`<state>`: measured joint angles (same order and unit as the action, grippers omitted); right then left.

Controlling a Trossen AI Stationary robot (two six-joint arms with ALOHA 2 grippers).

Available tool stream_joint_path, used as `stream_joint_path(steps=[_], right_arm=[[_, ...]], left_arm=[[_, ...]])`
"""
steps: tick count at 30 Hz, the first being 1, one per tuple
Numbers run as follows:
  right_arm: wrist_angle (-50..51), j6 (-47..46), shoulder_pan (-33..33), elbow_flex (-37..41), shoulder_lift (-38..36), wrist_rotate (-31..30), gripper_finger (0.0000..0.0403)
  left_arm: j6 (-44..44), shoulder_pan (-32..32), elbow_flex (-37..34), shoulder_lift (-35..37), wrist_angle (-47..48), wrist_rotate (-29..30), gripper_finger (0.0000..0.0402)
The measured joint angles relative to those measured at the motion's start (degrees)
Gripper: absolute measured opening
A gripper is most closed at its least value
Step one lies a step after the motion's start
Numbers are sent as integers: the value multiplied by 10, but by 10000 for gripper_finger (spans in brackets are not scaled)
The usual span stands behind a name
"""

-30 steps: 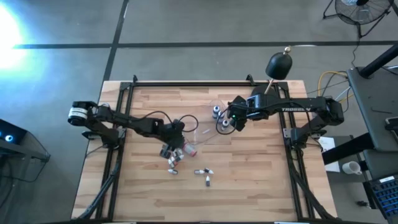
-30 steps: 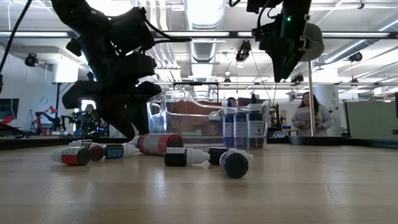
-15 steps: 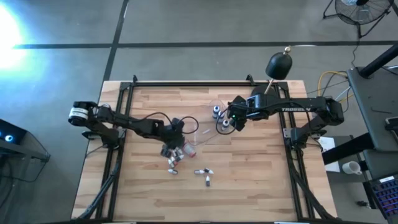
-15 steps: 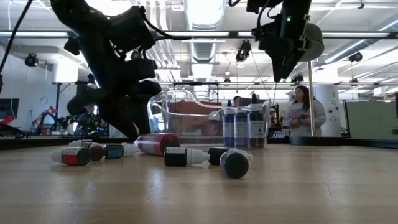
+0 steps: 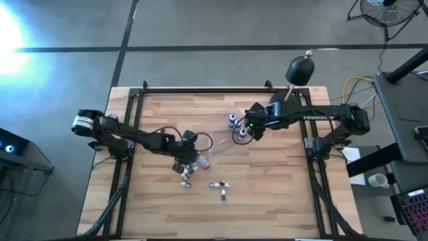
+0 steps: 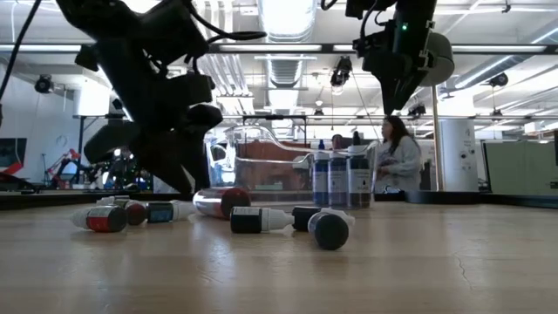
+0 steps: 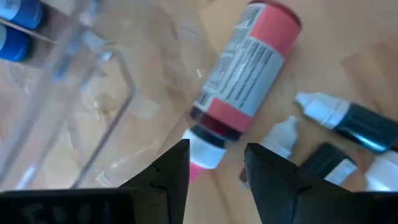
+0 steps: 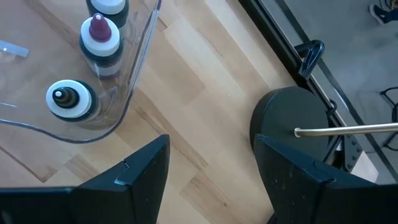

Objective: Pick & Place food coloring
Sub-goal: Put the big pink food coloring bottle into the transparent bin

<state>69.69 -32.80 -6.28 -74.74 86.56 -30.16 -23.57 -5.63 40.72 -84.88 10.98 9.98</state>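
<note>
The left gripper [image 5: 180, 163] has turned slightly beside the tray [image 5: 224, 144]. Its fingers [image 7: 174, 171] stand apart, empty, over the red bottle [image 7: 245, 78]. The right gripper [image 5: 250, 129] hangs open above the tray.

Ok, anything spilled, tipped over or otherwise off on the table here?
Nothing spilled or damaged. Several food coloring bottles lie on their sides on the wood beside the clear tray, which holds upright ones. The left gripper is open around the lying red bottle's white cap; the right gripper hangs open above the tray.

Grey concrete floor [image 5: 200, 27] (glare at one corner), fan [image 5: 388, 10] beyond.
</note>
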Motion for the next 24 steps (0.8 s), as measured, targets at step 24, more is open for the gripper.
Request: stream_joint_path(steps=[24], right_arm=[[-2,4,-15,3,0,0,228]], left_arm=[[43,-51,-16,43,-28,44,130]])
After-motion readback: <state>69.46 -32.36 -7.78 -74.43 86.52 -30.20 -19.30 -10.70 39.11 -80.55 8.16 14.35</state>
